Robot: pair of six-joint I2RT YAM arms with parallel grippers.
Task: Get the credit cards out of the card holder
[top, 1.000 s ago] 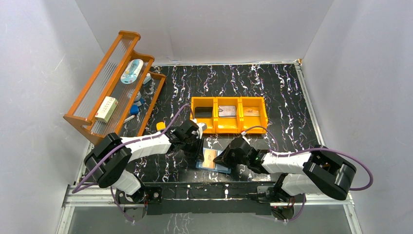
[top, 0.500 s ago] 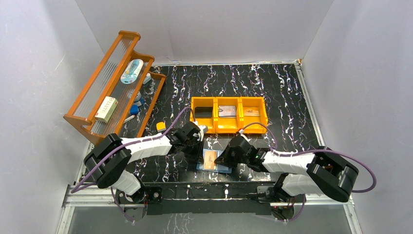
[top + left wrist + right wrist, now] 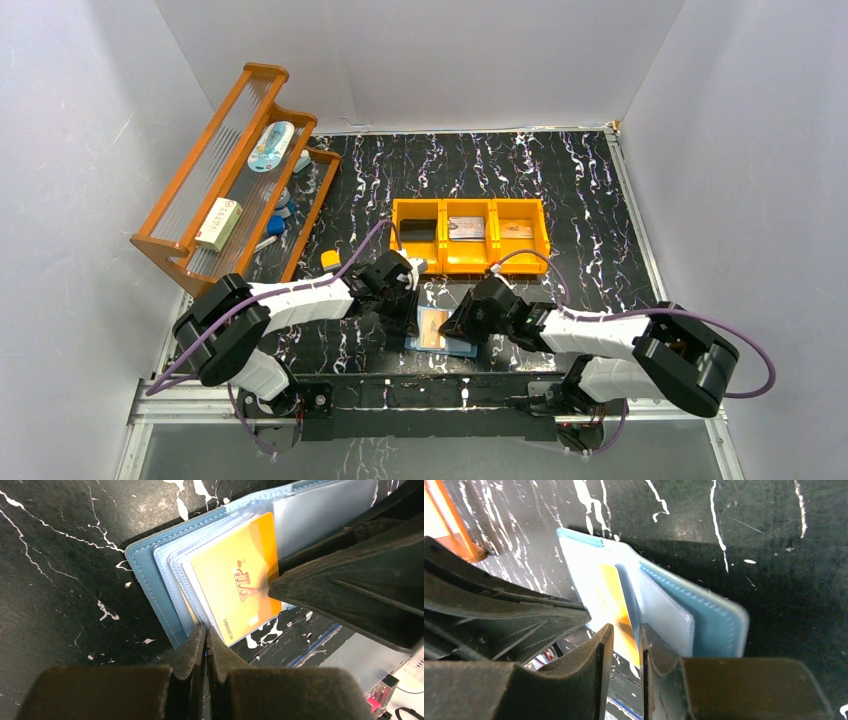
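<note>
Near the table's front edge: 2 grippers meet at the open card holder

Close to the arms' bases, on the black white-veined table, the small teal-blue bifold card holder lies open and flat, its pale clear plastic sleeves fanned out. 1 thin orange-tan plastic card, lettered VIP, lies among those sleeves with 1 end showing beyond their edges. The left gripper is clenched, its 2 fingertips pressed together right at the sleeves' near corner; whether a sleeve is nipped between them I cannot tell. The right gripper reaches in from the opposite side with its jaws parted a little, 1 on each side of the orange-tan card's edge. A slim gap shows beside the card, so it is not clamped.

Just beyond the holder stands a bright orange plastic bin with 3 compartments. A dark item lies in its left one, a greyish card in the middle and a tan card in the right. Left of the bin, a small yellow-orange block rests on the table. Farther left and back, a tiered wooden rack with ribbed clear shelves stands by the wall, carrying a pale rectangular box and a white-and-blue oval case.
</note>
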